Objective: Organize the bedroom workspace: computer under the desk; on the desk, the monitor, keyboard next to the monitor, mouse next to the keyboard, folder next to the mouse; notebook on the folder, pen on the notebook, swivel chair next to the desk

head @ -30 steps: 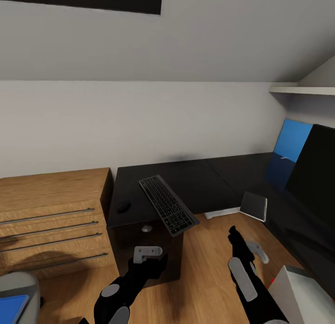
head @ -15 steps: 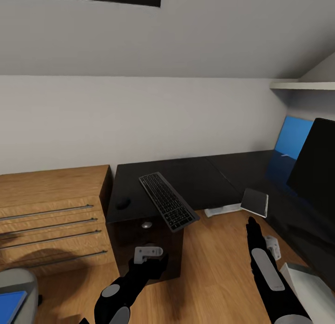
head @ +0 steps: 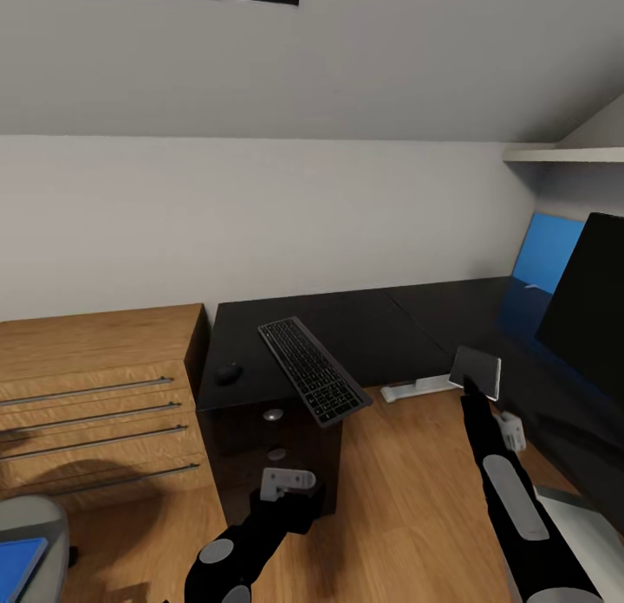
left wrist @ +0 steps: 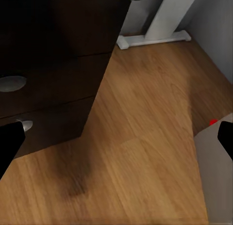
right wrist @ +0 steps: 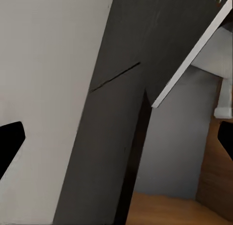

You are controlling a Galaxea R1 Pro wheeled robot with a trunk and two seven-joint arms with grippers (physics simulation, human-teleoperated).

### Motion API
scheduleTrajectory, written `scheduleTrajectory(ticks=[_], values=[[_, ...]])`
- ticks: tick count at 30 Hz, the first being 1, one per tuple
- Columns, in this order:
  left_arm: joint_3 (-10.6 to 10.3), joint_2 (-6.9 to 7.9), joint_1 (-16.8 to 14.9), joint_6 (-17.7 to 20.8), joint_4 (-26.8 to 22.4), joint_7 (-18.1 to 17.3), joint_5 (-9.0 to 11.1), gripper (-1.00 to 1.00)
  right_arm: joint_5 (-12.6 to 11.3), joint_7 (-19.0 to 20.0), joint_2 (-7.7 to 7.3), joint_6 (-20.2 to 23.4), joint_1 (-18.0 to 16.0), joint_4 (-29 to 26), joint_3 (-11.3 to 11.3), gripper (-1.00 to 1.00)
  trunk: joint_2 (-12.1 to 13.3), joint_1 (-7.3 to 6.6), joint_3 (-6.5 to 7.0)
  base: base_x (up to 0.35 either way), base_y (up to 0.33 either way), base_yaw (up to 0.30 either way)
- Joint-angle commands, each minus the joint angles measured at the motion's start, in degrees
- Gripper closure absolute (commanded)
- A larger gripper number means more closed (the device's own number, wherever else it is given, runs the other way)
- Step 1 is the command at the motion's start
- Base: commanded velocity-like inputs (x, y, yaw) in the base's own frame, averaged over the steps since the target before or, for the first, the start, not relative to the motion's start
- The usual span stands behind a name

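Observation:
On the black desk (head: 381, 326) the keyboard (head: 312, 369) lies askew, one end past the front edge. The mouse (head: 229, 373) sits near the desk's left end. The monitor (head: 594, 300) stands at the right. A dark notebook (head: 475, 371) with a white edge overhangs the desk, and my open right gripper (head: 471, 393) is just above it. Lower down, my left gripper (head: 293, 497) hangs open before the drawer unit (left wrist: 48, 89). At the lower left the blue folder (head: 17, 564) lies on the swivel chair (head: 39, 521). The computer (left wrist: 213, 176) stands on the floor at the right. The pen is out of view.
A light-wood cabinet (head: 95, 369) with bar handles adjoins the desk's left end. The desk's white leg foot (head: 416, 386) rests on the wood floor. A blue panel (head: 546, 252) stands upright behind the monitor, under a wall shelf (head: 563, 155).
My right arm has stretched forward and up, from low over the floor to just above the notebook. The left gripper has sunk slightly. The whole view has shifted a little.

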Motion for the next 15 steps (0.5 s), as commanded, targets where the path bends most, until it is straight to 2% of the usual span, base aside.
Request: scheduleTrajectory(ticks=[1,9,12,13,14,15], values=[[-0.18,0.05,-0.07,0.05,-0.06,0.57,0.56,-1.00,-0.37,0.23,-0.03,-0.26,0.00,-0.21,0.11,-1.00,-0.03,0.00,-0.06,0.000,0.000,0.000],[-1.18,0.07,-0.07,0.03,0.62,0.47,0.59,-1.00,1.74,1.48,-0.11,0.02,0.09,-0.67,0.17,-1.00,-0.03,0.00,-0.06,0.000,0.000,0.000],[-1.78,0.11,-0.07,-0.07,1.54,0.37,0.53,-1.00,2.13,1.53,-0.11,2.01,0.10,-0.63,-0.02,-1.00,-0.03,0.00,-0.06,0.000,0.000,0.000],[-1.83,0.11,-0.07,-0.08,1.59,0.36,0.53,-1.00,2.04,1.53,-0.10,2.45,0.11,-0.62,-0.08,-1.00,-0.03,0.00,-0.06,0.000,0.000,0.000],[-2.25,0.08,-0.07,-0.05,1.72,0.33,0.52,-1.00,-0.82,1.60,-0.09,4.46,0.11,-0.56,-0.93,-1.00,-0.03,0.00,-0.06,0.000,0.000,0.000],[-2.43,0.08,-0.07,-0.05,1.73,0.33,0.52,-1.00,-1.51,1.60,-0.10,4.64,0.11,-0.55,-1.03,-1.00,-0.03,0.00,-0.06,0.000,0.000,0.000]])
